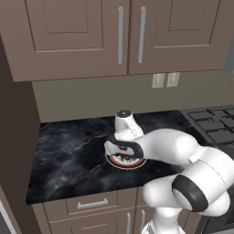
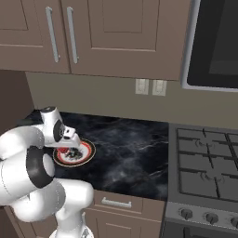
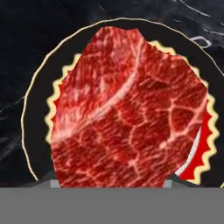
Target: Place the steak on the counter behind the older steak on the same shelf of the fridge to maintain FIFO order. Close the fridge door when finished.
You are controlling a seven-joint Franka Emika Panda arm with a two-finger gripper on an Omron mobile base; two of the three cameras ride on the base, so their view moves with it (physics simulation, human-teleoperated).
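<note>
Near edge: brown drawers (image 2: 116,202) front the counter (image 1: 68,160), a black marbled worktop. On it, about midway from front to back, lies a dark-rimmed round plate (image 2: 88,155), and the steak (image 3: 127,109) rests on that plate, covering most of its centre in the hand view. The gripper (image 1: 123,153) is lowered straight over the plate; its two dark finger tips (image 3: 179,181) flank the near end of the meat, and the jaws appear clenched on the steak, though the contact itself lies below the visible edge.

Step in hand, as judged: lifting the gripped steak off the plate. A good lift goes straight up, slowly, so that the meat clears the plate rim without dragging the plate along; the grip sits at one end, so the free end may sag or swing.

To the right stands a stove (image 2: 204,167) with dark grates, well apart from the plate. Farther back, the wall carries two pale outlets (image 2: 149,87); above hang brown cabinets (image 1: 123,32), low enough to limit a high lift. A microwave (image 2: 216,42) hangs over the stove.
</note>
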